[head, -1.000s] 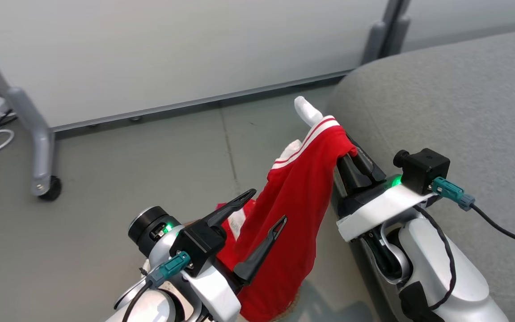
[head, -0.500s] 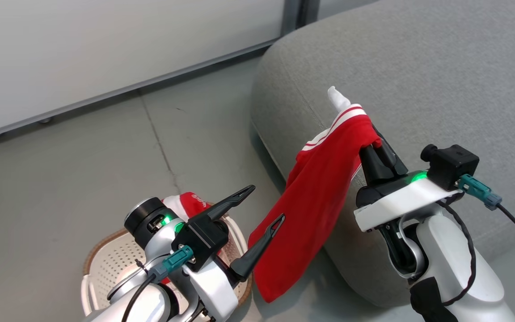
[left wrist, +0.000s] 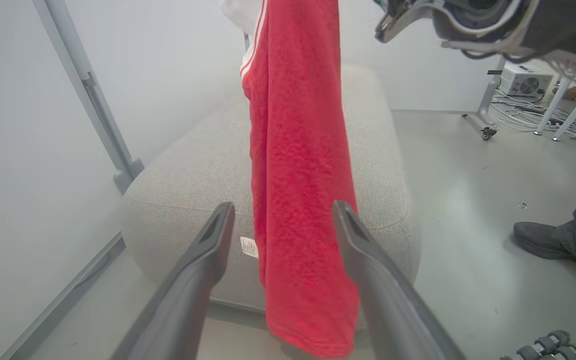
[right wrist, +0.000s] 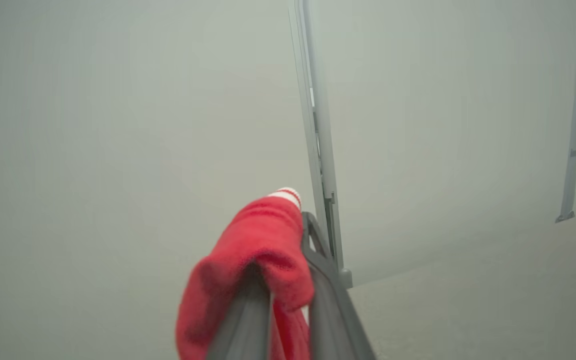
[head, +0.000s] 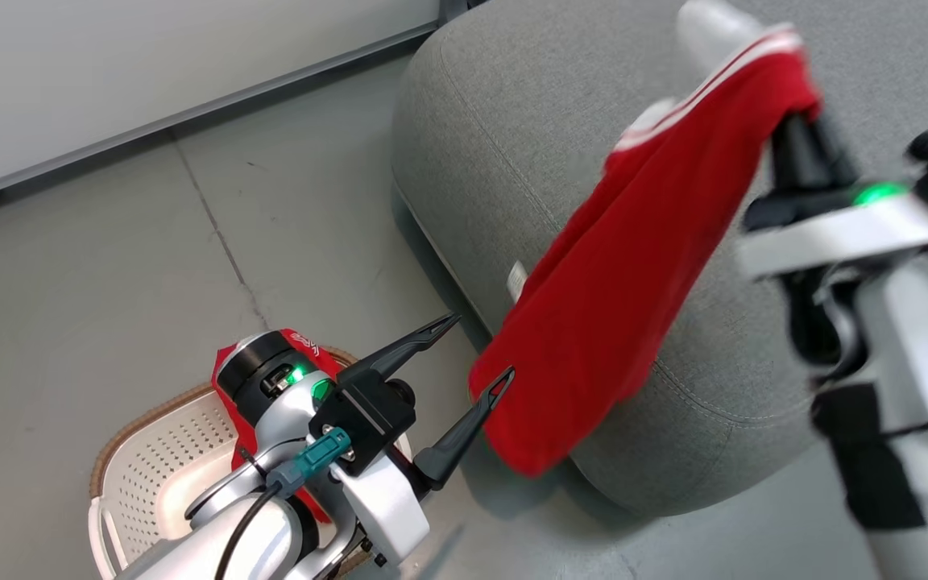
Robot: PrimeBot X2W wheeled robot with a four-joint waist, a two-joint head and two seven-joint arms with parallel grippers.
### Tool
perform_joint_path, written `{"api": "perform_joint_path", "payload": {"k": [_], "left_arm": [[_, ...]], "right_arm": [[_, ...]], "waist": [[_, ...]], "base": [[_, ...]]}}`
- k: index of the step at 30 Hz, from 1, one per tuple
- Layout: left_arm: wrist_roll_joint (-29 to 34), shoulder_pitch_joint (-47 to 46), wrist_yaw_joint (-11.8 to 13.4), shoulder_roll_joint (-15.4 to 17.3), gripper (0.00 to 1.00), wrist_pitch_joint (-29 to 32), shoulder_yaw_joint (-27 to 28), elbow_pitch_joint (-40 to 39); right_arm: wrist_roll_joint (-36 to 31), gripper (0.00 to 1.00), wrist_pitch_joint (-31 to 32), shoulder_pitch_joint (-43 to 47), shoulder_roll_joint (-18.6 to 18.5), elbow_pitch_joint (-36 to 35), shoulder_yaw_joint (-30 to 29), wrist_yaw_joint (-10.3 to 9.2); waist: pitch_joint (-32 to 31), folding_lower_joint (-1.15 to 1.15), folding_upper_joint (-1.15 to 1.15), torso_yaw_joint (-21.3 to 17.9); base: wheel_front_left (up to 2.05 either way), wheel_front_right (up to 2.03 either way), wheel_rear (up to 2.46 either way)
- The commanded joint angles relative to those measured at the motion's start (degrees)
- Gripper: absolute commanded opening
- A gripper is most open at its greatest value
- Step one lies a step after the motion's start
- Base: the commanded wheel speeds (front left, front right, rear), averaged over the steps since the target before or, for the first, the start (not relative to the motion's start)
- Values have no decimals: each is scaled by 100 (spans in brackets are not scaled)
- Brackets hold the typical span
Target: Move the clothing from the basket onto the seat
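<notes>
Clothing in two pieces: one long red garment with white stripes at its upper end hangs from the right gripper, whose two dark fingers are pinched nearly together on the fabric's top fold. The wrist view along that arm shows the cloth bunched over and between the fingers. This gripper is held high over the seat, above its top surface and inward from the rounded corner nearest the basket. From there the garment slants down across that corner and its hem dangles past the seat's side, over the grey floor – whether the cloth rests on the upholstery cannot be told. A small white tag sits on the seat's side just beside the hanging fabric.

The left gripper holds nothing and its fingers are spread wide; it hovers above the basket's edge nearest the seat, pointing toward the garment. One fingertip is just beside the lower part of the cloth, and contact cannot be judged. In its own wrist view the garment hangs framed between the two fingers.

The second red piece lies in the basket, against its far rim, mostly hidden by the left wrist. A person's dark shoe stands on the floor, well apart from the seat.
</notes>
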Motion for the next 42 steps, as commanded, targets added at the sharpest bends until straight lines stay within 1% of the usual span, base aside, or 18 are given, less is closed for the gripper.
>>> {"api": "perform_joint_path", "payload": {"k": [1,6,11,15,19,24,27,30,34,41,42], "left_arm": [[51,-109,-16,31,100,18,-2,-36],[143,-286,-105,-6,100,71,-93,-132],[212,-523,-239,-77,100,106,-197,-193],[289,-691,-314,-110,100,109,-260,-239],[365,-852,-377,-139,100,101,-317,-296],[465,-1042,-422,-95,100,128,-319,-396],[515,-1144,-426,-40,100,181,-290,-472],[553,-1218,-424,18,100,238,-265,-530],[600,-1289,-420,96,100,260,-253,-536],[567,-1311,-414,96,100,228,-267,-467],[557,-1310,-413,97,100,215,-265,-456]], "right_arm": [[-54,0,-16,-199,-105,42,-113,13],[-116,0,-16,-1173,-487,266,-657,13],[-329,0,-16,-2099,-1016,573,-1198,13],[-519,0,-16,-2676,-1475,797,-1638,13],[-759,0,-15,-3094,-1922,1016,-2073,13],[-852,0,-16,-3089,-2150,1312,-2185,13],[-910,0,-15,-2898,-2079,1519,-2206,13],[-892,0,-16,-2692,-1940,1730,-2369,12],[-867,0,-15,-2303,-1605,1928,-2637,10],[-724,0,-16,-1474,-997,2157,-3077,8],[-701,0,-15,-1384,-954,2206,-3128,8]], "waist": [[52,0,0,18],[252,0,0,178],[502,0,0,461],[738,0,0,706],[1048,0,0,979],[1434,0,0,1157],[1709,0,0,1205],[1945,0,0,1216],[2123,0,0,1195],[2138,0,0,1143],[2125,0,0,1136]], "base": [[0,0,0],[0,0,0],[0,0,0],[0,0,0],[0,0,0],[0,0,0],[0,0,0],[0,0,0],[0,0,0],[0,0,0],[0,0,0]]}}
